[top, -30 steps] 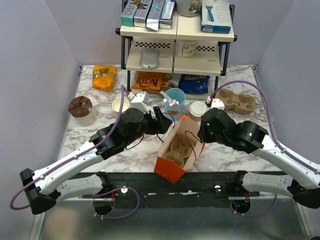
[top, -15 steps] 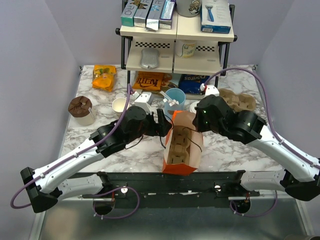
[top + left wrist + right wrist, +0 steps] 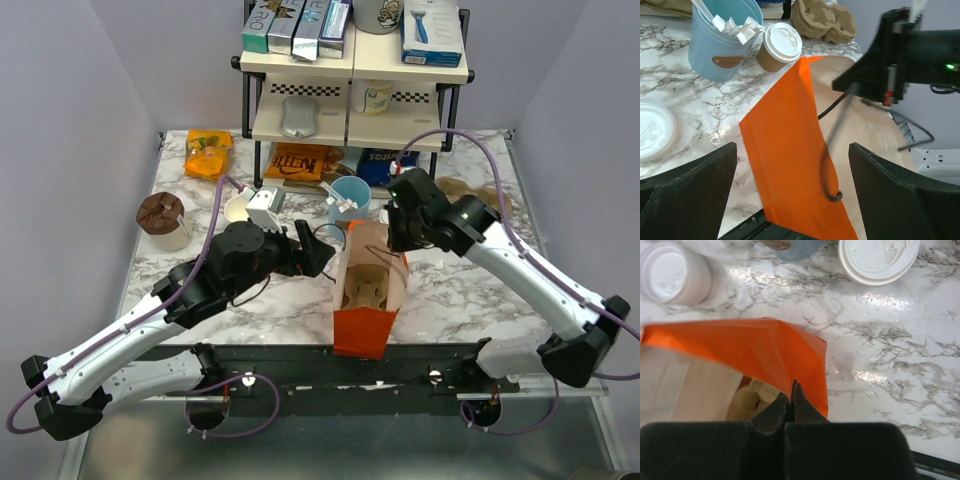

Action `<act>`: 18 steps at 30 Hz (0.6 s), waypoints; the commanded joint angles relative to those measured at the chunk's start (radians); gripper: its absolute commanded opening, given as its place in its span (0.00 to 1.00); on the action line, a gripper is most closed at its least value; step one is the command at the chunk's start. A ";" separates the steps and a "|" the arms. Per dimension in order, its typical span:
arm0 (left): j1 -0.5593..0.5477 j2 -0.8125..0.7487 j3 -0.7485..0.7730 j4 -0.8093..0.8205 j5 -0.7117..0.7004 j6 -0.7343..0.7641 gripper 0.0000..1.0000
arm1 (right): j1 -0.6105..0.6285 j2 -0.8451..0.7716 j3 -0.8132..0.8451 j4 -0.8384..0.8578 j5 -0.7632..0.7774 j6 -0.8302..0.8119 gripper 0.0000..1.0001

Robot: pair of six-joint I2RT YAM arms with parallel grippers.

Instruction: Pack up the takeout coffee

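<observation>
Top external view: the orange paper bag (image 3: 362, 325) stands upright and open near the front edge of the marble table (image 3: 465, 290), with a pulp cup carrier (image 3: 365, 290) inside it. The left gripper (image 3: 322, 258) sits just beside the bag's left wall. The right gripper (image 3: 393, 240) is at the bag's far rim. The light-blue cup (image 3: 350, 198) stands behind the bag.

Left wrist view: the left gripper (image 3: 792, 147) has its fingers (image 3: 690, 190) spread wide, and the bag's orange side (image 3: 785, 150) lies between them, untouched. The takeout coffee (image 3: 781, 46), tan with a white lid, stands upright on the marble just beside the light-blue cup (image 3: 722, 40), outside the bag and beyond its top corner.

Right wrist view: the right gripper (image 3: 792, 390) has its fingers pressed together, pinching the bag's orange rim (image 3: 765, 350). The takeout coffee (image 3: 670, 272) shows at upper right, on the table beyond the bag.
</observation>
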 commanded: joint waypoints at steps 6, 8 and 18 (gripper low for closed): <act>-0.008 -0.057 -0.034 -0.017 -0.060 -0.019 0.99 | -0.028 0.012 0.138 -0.009 -0.134 -0.109 0.01; -0.008 -0.077 -0.037 -0.018 -0.068 -0.020 0.99 | -0.028 -0.007 0.153 -0.010 -0.165 -0.119 0.01; -0.008 -0.118 -0.037 -0.047 -0.121 -0.025 0.99 | -0.031 0.045 0.090 -0.015 -0.212 -0.156 0.01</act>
